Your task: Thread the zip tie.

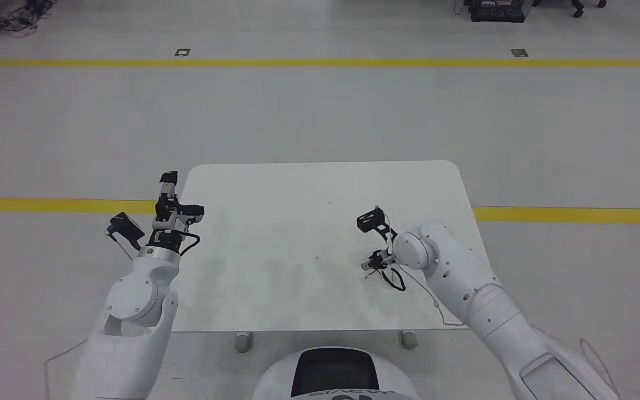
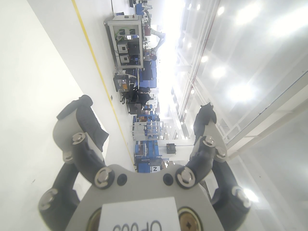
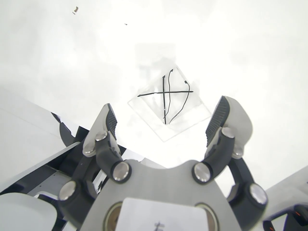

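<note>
Right now my right tool [image 3: 166, 103] hangs over the white counter [image 1: 300, 200] with its jaws spread wide and nothing between them; the ribbed pads [image 3: 217, 116] are bare. Ahead of it, apart from both fingers, lie the zip ties [image 3: 164, 102]: several thin black ones in a loose heap inside a shallow clear square tray [image 3: 168, 132] that sits flat on the counter. One straight tie crosses another at nearly a right angle, and two curved ones bend past them; none is looped through its own head as far as I can tell. From above I cannot make out the tray against the white top. My left tool [image 2: 145, 104] is at the counter's left edge, well away from the right one, also wide open and holding nothing. It points outward over the pale floor [image 2: 36, 49] with its yellow line [image 2: 96, 61].
</note>
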